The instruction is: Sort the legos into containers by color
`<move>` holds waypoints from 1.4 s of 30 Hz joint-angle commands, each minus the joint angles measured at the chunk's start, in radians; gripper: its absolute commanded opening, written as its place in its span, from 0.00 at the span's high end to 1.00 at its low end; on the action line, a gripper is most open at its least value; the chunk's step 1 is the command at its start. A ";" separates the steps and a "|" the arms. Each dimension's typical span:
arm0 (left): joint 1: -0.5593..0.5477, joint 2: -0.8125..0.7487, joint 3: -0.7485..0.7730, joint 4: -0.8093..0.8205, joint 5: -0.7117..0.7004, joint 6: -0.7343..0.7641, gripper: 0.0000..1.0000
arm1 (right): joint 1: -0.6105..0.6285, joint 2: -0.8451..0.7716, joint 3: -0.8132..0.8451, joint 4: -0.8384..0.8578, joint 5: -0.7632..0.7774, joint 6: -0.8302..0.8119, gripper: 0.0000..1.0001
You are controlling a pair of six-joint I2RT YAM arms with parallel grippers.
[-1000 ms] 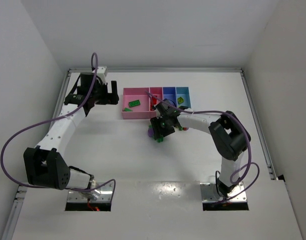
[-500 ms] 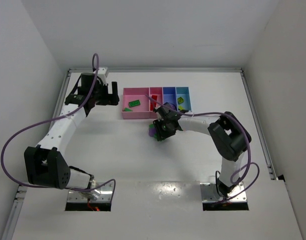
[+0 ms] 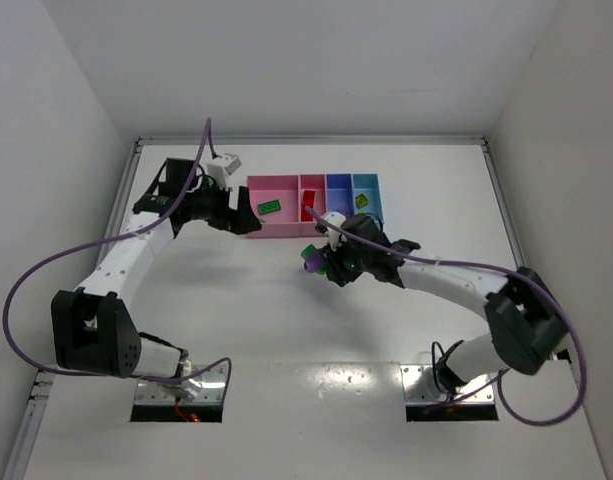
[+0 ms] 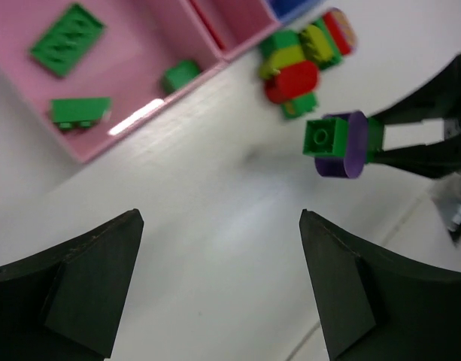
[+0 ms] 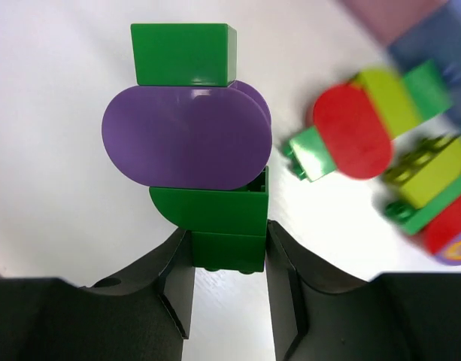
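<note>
My right gripper (image 3: 324,262) is shut on a stack of legos (image 5: 189,135): green block, purple rounded piece, green block. Its jaws clamp the bottom green block (image 5: 222,244), and the stack shows in the top view (image 3: 310,256) and the left wrist view (image 4: 337,141). My left gripper (image 4: 221,218) is open and empty over bare table, by the front left corner of the wide pink bin (image 3: 286,228). That bin holds three green pieces (image 4: 67,39). A loose cluster of red, yellow and green legos (image 4: 298,71) lies on the table in front of the bins, also in the right wrist view (image 5: 365,128).
The narrow pink bin (image 3: 311,188) holds a red piece (image 3: 308,206). The blue-violet bin (image 3: 338,188) is beside it. The light blue bin (image 3: 367,188) holds a yellow-green piece (image 3: 362,201). White walls enclose the table on three sides.
The right arm's elbow swung out to the right while its gripper kept the stack in front of the bins. The left gripper moved right and down to the wide pink bin's front corner.
</note>
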 commanded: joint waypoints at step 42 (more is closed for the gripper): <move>-0.123 0.308 0.140 -0.011 0.582 -0.023 0.83 | 0.089 -0.104 -0.008 0.241 0.006 -0.358 1.00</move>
